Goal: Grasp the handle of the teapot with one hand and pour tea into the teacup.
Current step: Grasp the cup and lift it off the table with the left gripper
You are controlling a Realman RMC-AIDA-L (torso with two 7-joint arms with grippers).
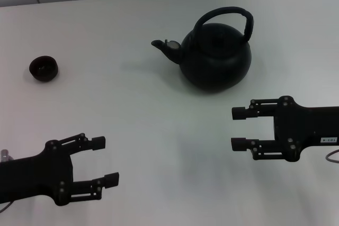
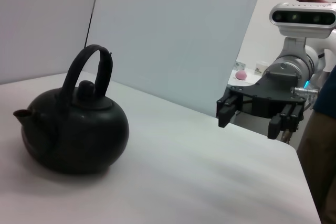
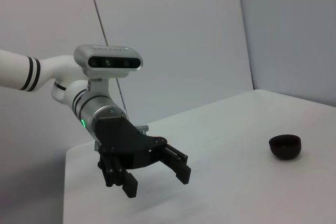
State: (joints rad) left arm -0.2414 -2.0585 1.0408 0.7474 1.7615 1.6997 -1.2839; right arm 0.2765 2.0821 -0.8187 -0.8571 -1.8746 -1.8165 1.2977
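The matte-black teapot [image 1: 214, 59] stands upright at the back centre-right of the white table, its spout [image 1: 160, 45] pointing left. Its arched handle [image 1: 225, 17] loops over the lid. The left wrist view also shows the teapot [image 2: 76, 129] and handle [image 2: 89, 69]. The tiny black teacup [image 1: 43, 69] sits far left; the right wrist view catches the teacup [image 3: 285, 146] too. My right gripper [image 1: 238, 128] is open, near the table's front right, short of the teapot. My left gripper [image 1: 105, 161] is open at the front left, holding nothing.
The white table [image 1: 148, 125] runs back to a pale wall. In the left wrist view the right gripper [image 2: 251, 118] hovers near the table's far edge. In the right wrist view the left gripper [image 3: 152, 174] hangs over the table corner.
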